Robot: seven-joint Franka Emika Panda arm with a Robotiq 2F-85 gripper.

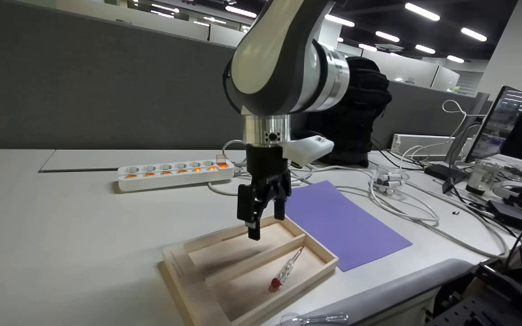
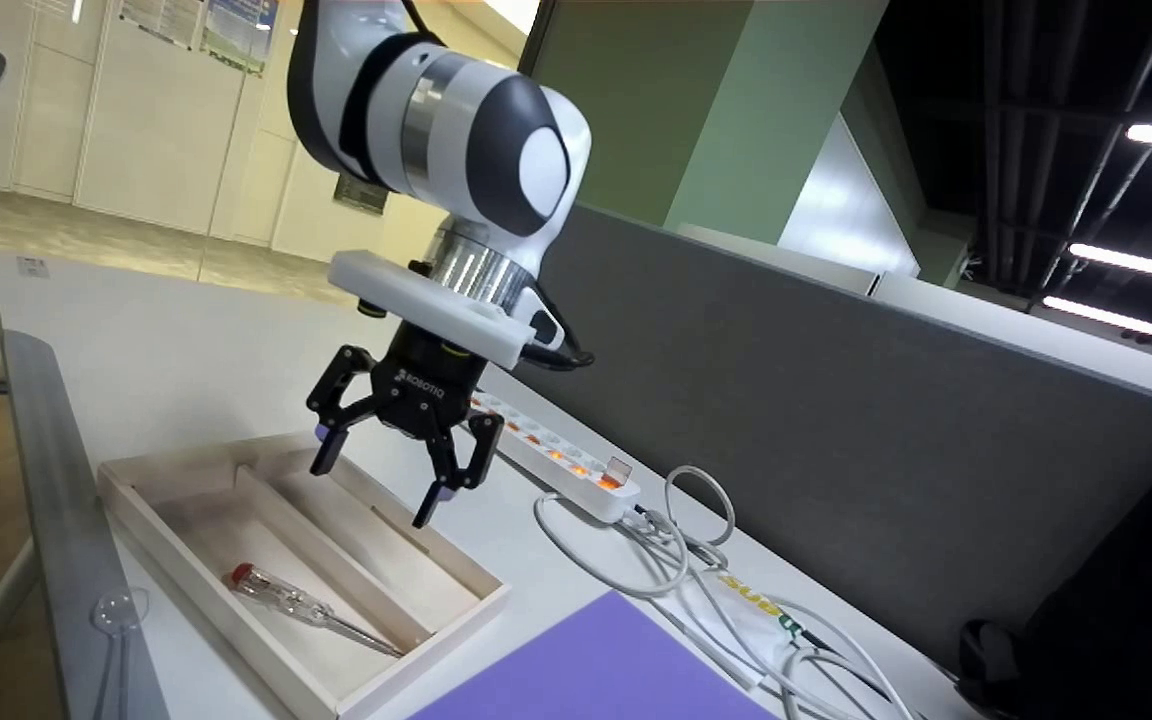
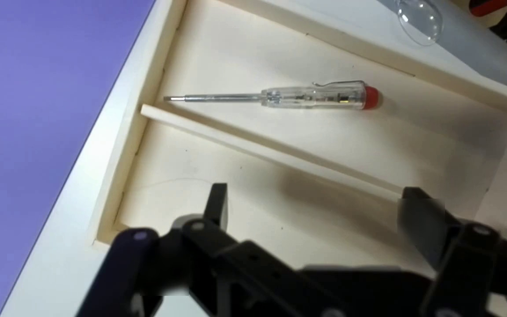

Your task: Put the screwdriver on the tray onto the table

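The screwdriver (image 1: 287, 269) has a clear handle with a red end cap and a thin silvery shaft. It lies in one compartment of the pale wooden tray (image 1: 197, 285), as both exterior views show (image 2: 301, 605). In the wrist view the screwdriver (image 3: 315, 97) points its tip left, near the end of the tray's divider (image 3: 258, 149). The tray stands on the pale grey-white table (image 1: 84, 226). My gripper (image 1: 267, 223) is open and empty above the tray, with its fingers wide apart (image 2: 374, 490). In the wrist view the gripper (image 3: 315, 193) is over the compartment without the screwdriver.
A purple sheet (image 1: 342, 226) lies beside the tray. A white power strip (image 1: 175, 176) and loose white cables (image 1: 401, 208) lie behind. A clear spoon-like object (image 2: 116, 620) lies at the table's front edge. A grey partition (image 1: 84, 90) and black backpack (image 1: 351, 113) stand at the back.
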